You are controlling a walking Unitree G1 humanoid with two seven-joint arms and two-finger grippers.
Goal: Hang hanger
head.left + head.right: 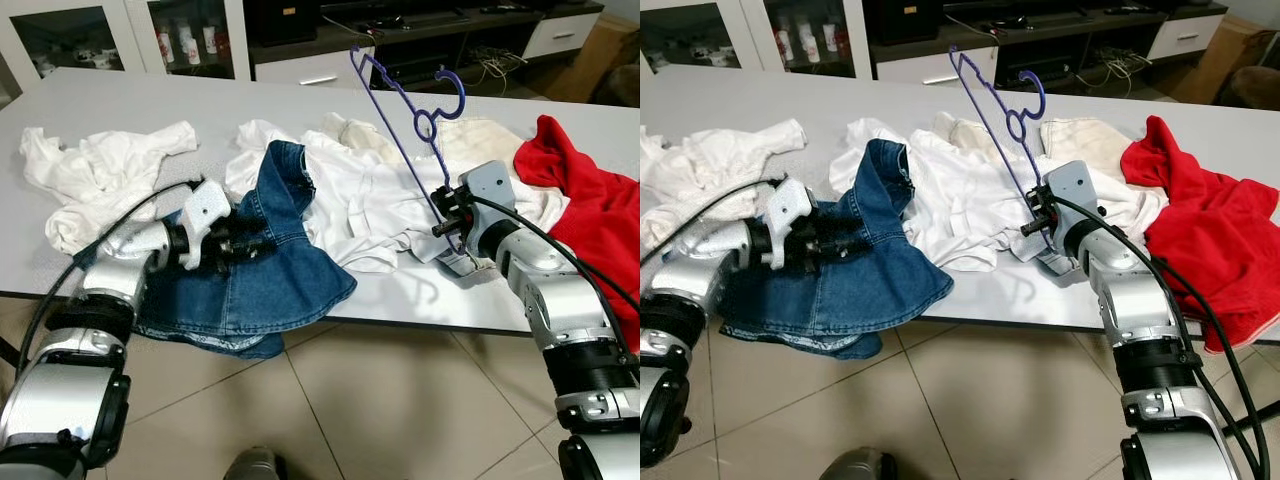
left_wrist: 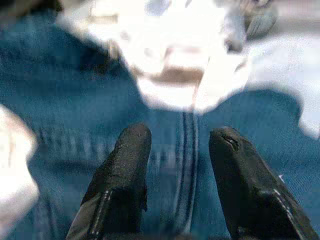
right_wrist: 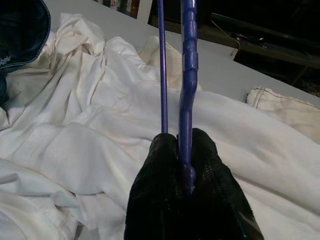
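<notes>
A purple plastic hanger stands tilted above the white garments, hook at the top right. My right gripper is shut on its lower end; in the right wrist view the two black fingers pinch the purple bar. A blue denim garment lies on the table's front edge and droops over it. My left gripper moves just over the denim, open, and in the left wrist view its fingers straddle a seam of the denim.
On the grey table lie a white shirt at the left, white and cream garments in the middle and a red garment at the right. Cabinets stand behind. Tiled floor lies in front.
</notes>
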